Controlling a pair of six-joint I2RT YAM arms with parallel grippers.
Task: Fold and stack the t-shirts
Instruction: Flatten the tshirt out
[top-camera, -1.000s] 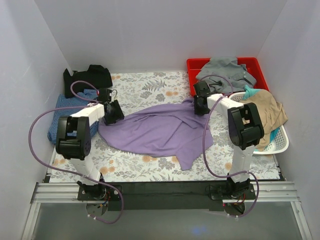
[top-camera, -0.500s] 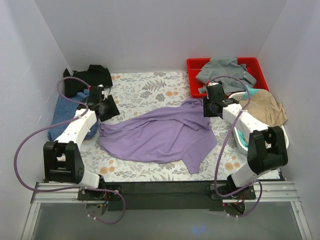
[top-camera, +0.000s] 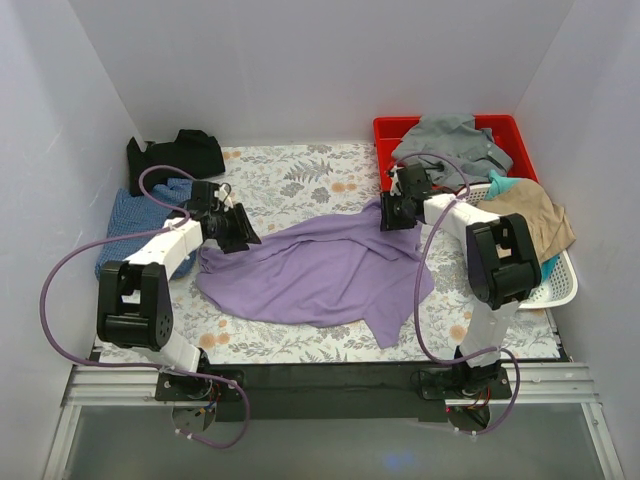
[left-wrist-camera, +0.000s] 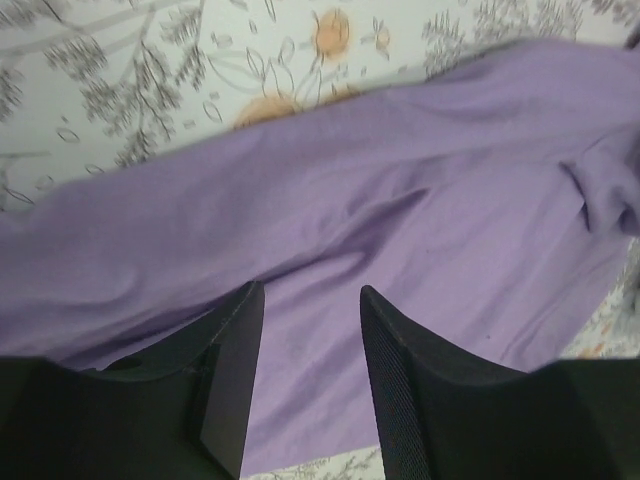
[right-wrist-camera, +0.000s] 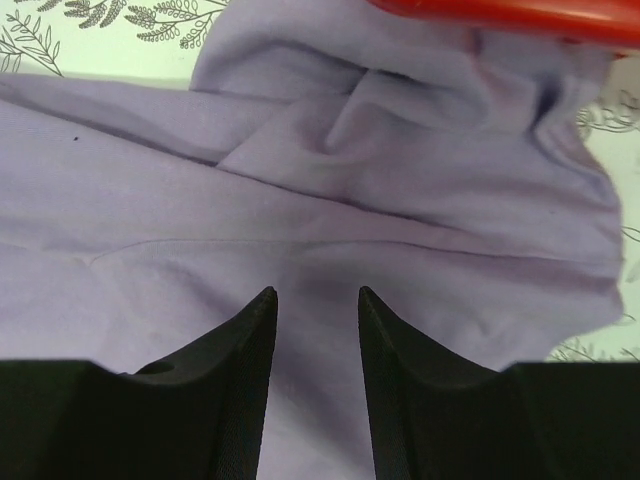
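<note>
The lilac-purple t-shirt (top-camera: 320, 265) lies spread and rumpled across the middle of the floral table cover; it also fills the left wrist view (left-wrist-camera: 400, 200) and the right wrist view (right-wrist-camera: 300, 200). My left gripper (top-camera: 240, 232) is open over the shirt's left edge, with nothing between its fingers. My right gripper (top-camera: 392, 215) is open over the shirt's bunched upper right corner, beside the red tray. The black t-shirt (top-camera: 180, 155) lies crumpled at the back left. The blue checked t-shirt (top-camera: 125, 230) lies just in front of it, at the left edge.
A red tray (top-camera: 385, 135) at the back right holds grey cloth (top-camera: 450, 145); its rim shows in the right wrist view (right-wrist-camera: 500, 15). A white basket (top-camera: 560, 290) on the right holds tan and teal clothes. White walls close in the table on three sides.
Both arms swung out and back over the second. The left gripper now sits at the shirt's left edge, the right gripper at its upper right corner. The shirt has spread slightly.
</note>
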